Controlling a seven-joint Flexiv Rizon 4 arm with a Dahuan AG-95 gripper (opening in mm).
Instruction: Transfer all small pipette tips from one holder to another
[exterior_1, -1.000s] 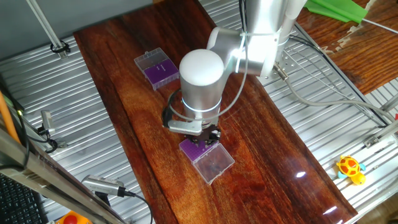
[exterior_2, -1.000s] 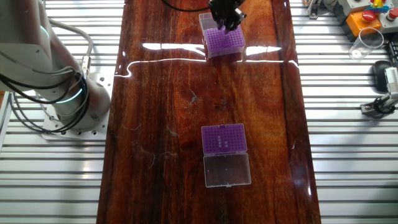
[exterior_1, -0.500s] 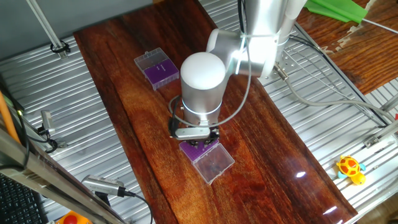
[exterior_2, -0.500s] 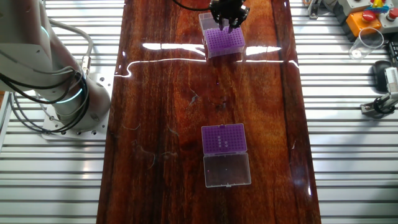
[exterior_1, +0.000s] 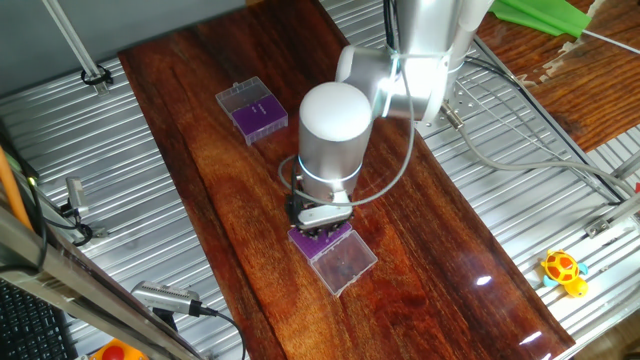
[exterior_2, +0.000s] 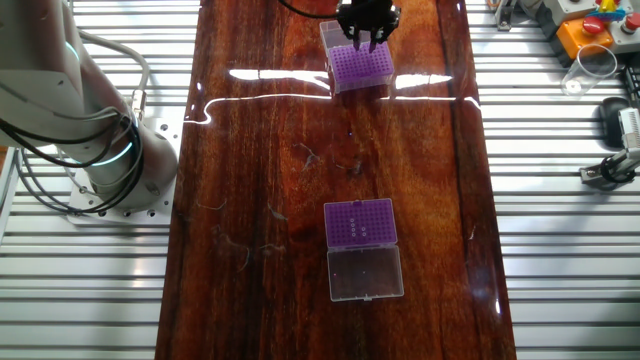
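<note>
Small pipette tips (exterior_2: 360, 226) show as a few faint specks on the purple insert of the nearer tip holder (exterior_2: 361, 222) in the other fixed view; this holder lies low on the wooden table (exterior_2: 260, 180), its clear hinged lid (exterior_2: 365, 272) folded open flat and touching its lower edge. In one fixed view the same holder (exterior_1: 252, 109) sits toward the far upper end of the table, well apart from the arm's working end.

A second tip holder (exterior_2: 360, 68) stands at the opposite end of the table, also with a purple perforated insert and a clear lid (exterior_1: 343, 262) laid open beside it. Whether any tips stand in this insert cannot be made out at this size.

The gripper (exterior_2: 367, 38) hangs directly over this second holder, its dark fingers (exterior_2: 357, 34) pointing down at the insert's far edge. A narrow gap shows between the fingers, so they stand slightly parted; whether they pinch a tip cannot be told, since anything between them is too small to see. In one fixed view the arm's pale rounded wrist housing (exterior_1: 335, 130) covers most of the gripper, leaving only a dark bit just above the purple insert (exterior_1: 312, 240).

A yellow toy (exterior_1: 564, 272) lies on the ribbed metal surface (exterior_1: 500, 210) beside the table.
</note>
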